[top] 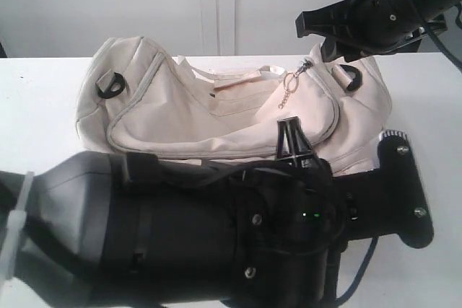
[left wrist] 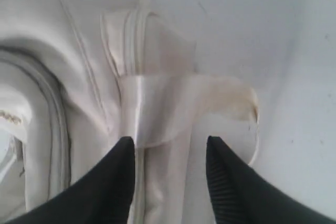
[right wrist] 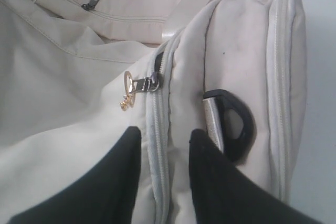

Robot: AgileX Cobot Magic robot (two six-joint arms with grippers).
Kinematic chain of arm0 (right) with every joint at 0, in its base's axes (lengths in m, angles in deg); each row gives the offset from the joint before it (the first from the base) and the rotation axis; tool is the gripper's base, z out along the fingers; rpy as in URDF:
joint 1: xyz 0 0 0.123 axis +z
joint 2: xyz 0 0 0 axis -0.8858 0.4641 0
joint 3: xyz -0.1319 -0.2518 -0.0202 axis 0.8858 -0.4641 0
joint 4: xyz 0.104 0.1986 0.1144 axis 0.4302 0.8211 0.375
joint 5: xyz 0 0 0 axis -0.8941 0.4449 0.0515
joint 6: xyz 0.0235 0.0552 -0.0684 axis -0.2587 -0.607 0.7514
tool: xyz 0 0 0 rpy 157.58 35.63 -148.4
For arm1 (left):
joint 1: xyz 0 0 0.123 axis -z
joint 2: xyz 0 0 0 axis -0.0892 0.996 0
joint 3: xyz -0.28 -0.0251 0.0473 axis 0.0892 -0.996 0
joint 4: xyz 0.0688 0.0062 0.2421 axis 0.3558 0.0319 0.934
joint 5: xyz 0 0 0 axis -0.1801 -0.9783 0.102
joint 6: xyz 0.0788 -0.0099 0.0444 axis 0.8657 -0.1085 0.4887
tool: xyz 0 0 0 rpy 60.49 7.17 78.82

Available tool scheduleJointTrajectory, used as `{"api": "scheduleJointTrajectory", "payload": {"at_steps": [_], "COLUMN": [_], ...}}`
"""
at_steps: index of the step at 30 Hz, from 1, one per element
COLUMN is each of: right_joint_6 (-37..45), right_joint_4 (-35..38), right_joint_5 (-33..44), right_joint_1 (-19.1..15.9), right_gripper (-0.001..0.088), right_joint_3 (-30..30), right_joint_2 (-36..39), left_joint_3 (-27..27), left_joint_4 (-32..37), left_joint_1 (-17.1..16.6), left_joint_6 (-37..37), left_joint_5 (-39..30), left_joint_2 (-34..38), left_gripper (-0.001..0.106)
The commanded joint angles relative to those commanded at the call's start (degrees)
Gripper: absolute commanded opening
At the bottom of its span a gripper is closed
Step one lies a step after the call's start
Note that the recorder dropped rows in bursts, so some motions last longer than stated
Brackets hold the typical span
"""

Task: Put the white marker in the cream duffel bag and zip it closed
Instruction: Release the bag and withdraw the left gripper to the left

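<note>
The right claw (right wrist: 165,131) hung part open astride the zipper (right wrist: 156,121) of the cream duffel bag (top: 188,113), short of the gold chain pull (right wrist: 128,90); closing there could have pinched fabric, not the pull. The left claw (left wrist: 169,140) hovered over a satin strap (left wrist: 157,98). The white marker showed nowhere, perhaps already inside.

Your left arm (top: 202,243) is matte black with silver screws (top: 250,272) and a green light (top: 312,215) behind the left gripper (left wrist: 169,148), whose black fingers (left wrist: 231,182) taper, one ribbed.
</note>
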Motion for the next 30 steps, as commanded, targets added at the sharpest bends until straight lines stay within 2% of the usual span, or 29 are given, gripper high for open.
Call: {"api": "scheduleJointTrajectory", "payload": {"at_steps": [5,7,11,17,24,26,27,28,29,30], "right_joint_6": [0.0,0.0,0.0,0.0,0.0,0.0,0.0,0.0,0.0,0.0], "right_joint_4": [0.0,0.0,0.0,0.0,0.0,0.0,0.0,0.0,0.0,0.0], "right_joint_5": [0.0,0.0,0.0,0.0,-0.1,-0.1,-0.1,-0.2,-0.2,-0.2], "right_joint_1": [0.0,0.0,0.0,0.0,0.0,0.0,0.0,0.0,0.0,0.0], "right_gripper": [0.0311,0.0311,0.0311,0.0311,0.0311,0.0311,0.0311,0.0311,0.0311,0.0311], "right_joint_3": [0.0,0.0,0.0,0.0,0.0,0.0,0.0,0.0,0.0,0.0], "right_joint_2": [0.0,0.0,0.0,0.0,0.0,0.0,0.0,0.0,0.0,0.0], "left_joint_3": [0.0,0.0,0.0,0.0,0.0,0.0,0.0,0.0,0.0,0.0], "left_joint_4": [-9.8,-11.1,-12.1,-18.9,-31.2,-37.7,-39.6,-43.3,-45.6,-50.5], "left_joint_1": [0.0,0.0,-1.3,-7.8,-22.3,-30.2,-32.4,-36.5,-38.8,-43.1], "left_joint_6": [4.9,4.9,4.9,5.1,11.8,16.0,17.2,19.8,21.3,24.3], "left_joint_5": [-7.9,-11.8,-14.7,-16.2,-17.5,-17.5,-17.5,-17.5,-17.5,-17.5], "left_joint_2": [-3.7,-5.5,-8.5,-14.1,-20.4,-21.5,-21.6,-22.0,-22.2,-22.5], "left_gripper": [0.002,0.0,0.0,0.0,0.0,0.0,0.0,0.0,0.0,0.0]}}
